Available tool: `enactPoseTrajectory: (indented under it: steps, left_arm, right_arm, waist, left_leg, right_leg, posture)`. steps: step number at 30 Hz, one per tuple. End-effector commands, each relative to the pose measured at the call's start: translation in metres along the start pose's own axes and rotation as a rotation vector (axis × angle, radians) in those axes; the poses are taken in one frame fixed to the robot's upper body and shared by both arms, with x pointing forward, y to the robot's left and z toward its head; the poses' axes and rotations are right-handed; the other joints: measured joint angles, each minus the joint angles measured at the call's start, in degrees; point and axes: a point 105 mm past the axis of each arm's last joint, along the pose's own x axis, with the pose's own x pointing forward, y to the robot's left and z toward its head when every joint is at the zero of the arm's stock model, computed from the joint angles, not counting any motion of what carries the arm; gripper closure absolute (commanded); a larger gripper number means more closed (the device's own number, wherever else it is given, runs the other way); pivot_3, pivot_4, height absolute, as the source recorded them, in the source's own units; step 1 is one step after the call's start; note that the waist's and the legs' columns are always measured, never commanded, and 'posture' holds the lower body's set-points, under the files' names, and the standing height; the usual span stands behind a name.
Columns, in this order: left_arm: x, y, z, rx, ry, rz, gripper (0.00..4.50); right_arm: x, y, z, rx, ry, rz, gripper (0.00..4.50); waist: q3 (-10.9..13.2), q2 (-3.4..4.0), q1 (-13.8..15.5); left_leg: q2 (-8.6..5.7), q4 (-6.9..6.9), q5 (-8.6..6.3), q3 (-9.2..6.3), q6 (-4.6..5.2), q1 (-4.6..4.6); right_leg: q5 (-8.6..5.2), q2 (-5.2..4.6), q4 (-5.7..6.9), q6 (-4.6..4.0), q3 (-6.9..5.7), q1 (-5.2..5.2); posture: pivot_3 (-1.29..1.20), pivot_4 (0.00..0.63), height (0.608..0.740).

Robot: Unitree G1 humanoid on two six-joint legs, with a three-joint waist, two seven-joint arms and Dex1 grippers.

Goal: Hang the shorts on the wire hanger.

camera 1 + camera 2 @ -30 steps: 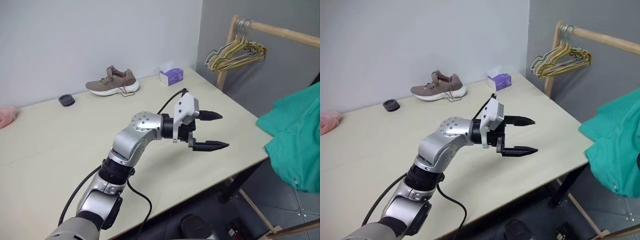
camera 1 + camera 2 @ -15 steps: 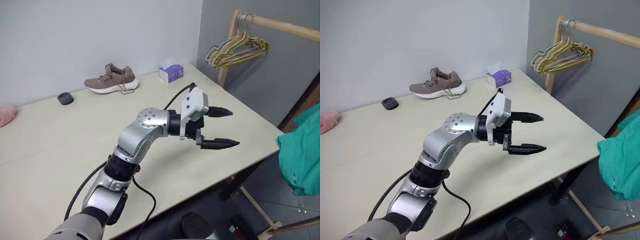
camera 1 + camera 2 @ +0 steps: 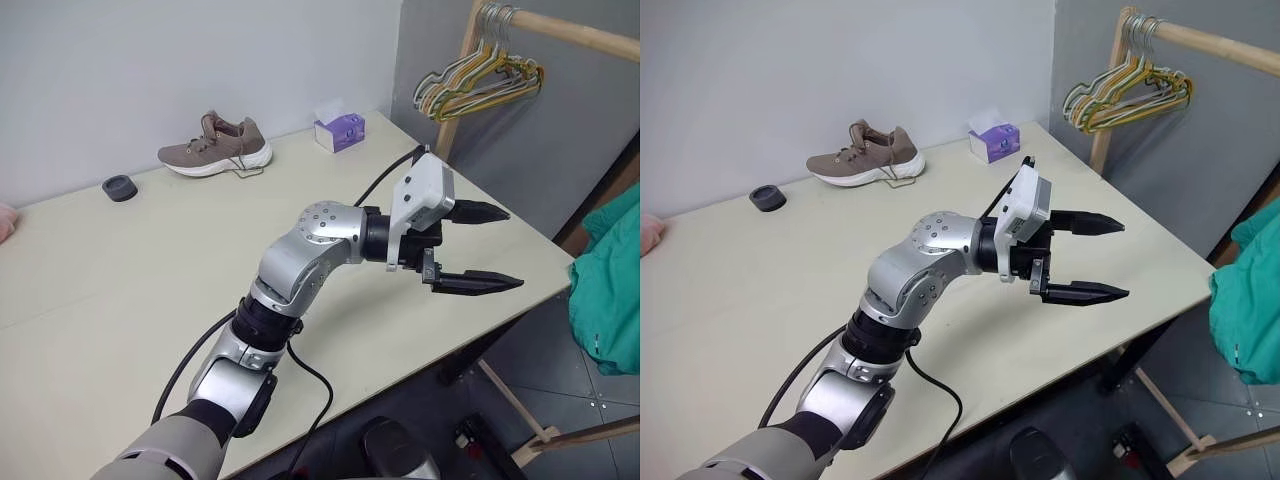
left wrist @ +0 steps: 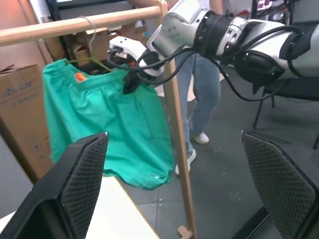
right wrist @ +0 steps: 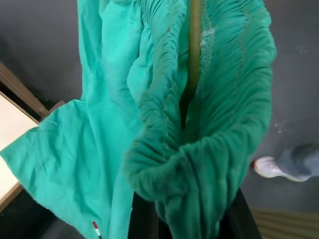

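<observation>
Surface: pale table [image 3: 90, 290] against a grey wall, wooden rail [image 4: 75, 24] off its right end.
Left gripper [image 3: 490, 248]: reached level over the table's right edge, fingers spread wide, empty, well apart from the shorts.
Right gripper [image 4: 130, 82]: clamped shut on the shorts [image 4: 114, 129] at the gathered waistband.
Shorts: hung below the rail, on the wire hanger [image 4: 92, 45].
Farther back: shoe [image 3: 213, 152], tissue box [image 3: 338, 130], bunch of pastel hangers [image 3: 478, 82].

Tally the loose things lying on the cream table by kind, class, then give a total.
Taupe lace-up sneaker: 1
Purple tissue box: 1
Small black round ring-shaped object: 1
Pink cloth-like thing: 1
Total: 4
</observation>
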Motion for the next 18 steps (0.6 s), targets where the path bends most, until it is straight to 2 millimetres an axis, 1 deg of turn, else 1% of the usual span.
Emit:
enactPoseTrajectory:
  steps: [1, 3, 6, 12, 18]
  left_arm:
    - [0.003, -0.002, 0.011, 0.032, -0.027, -0.022, 0.02]
    - [0.004, -0.003, 0.012, 0.033, -0.030, -0.022, 0.02]
    - [0.005, -0.003, 0.013, 0.038, -0.034, -0.021, 0.02]
    - [0.006, -0.003, 0.012, 0.034, -0.033, -0.023, 0.02]
    - [0.010, -0.005, 0.012, 0.030, -0.037, -0.031, 0.02]
  right_arm:
    - [-0.007, -0.003, 0.018, -0.053, -0.053, 0.000, 4.50]
    - [-0.004, 0.001, 0.017, -0.086, -0.038, 0.028, 4.50]
    - [-0.001, 0.007, 0.010, -0.112, -0.001, 0.073, 4.50]
    - [0.000, 0.013, 0.000, -0.032, 0.049, 0.124, 4.50]
    - [0.000, 0.020, -0.009, -0.008, 0.078, 0.158, 4.50]
  waist:
    - [0.18, 0.04, -0.09]
    - [0.34, 0.00, -0.03]
    - [0.51, -0.16, 0.10]
    - [0.66, -0.41, 0.11]
    - [0.76, -0.59, 0.39]
  left_leg:
    - [0.00, 0.01, -0.04, 0.12, 0.07, 0.00]
    - [0.00, 0.03, -0.09, 0.27, 0.13, 0.01]
    - [-0.01, 0.07, -0.12, 0.38, 0.18, 0.00]
    - [0.01, 0.07, -0.14, 0.36, 0.18, 0.01]
    - [0.02, 0.07, -0.14, 0.29, 0.18, -0.04]
  right_leg:
    - [0.02, 0.00, -0.05, 0.06, 0.06, 0.00]
    - [0.07, -0.03, -0.14, 0.18, 0.20, -0.01]
    - [0.13, -0.06, -0.18, 0.30, 0.30, -0.01]
    - [0.14, -0.06, -0.17, 0.33, 0.30, -0.01]
    - [0.14, -0.05, -0.18, 0.33, 0.27, -0.01]
  posture:
    - [-0.45, 0.139, 0.740]
    - [-0.45, 0.139, 0.740]
    - [-0.45, 0.138, 0.740]
    - [-0.44, 0.141, 0.740]
    - [-0.44, 0.137, 0.740]
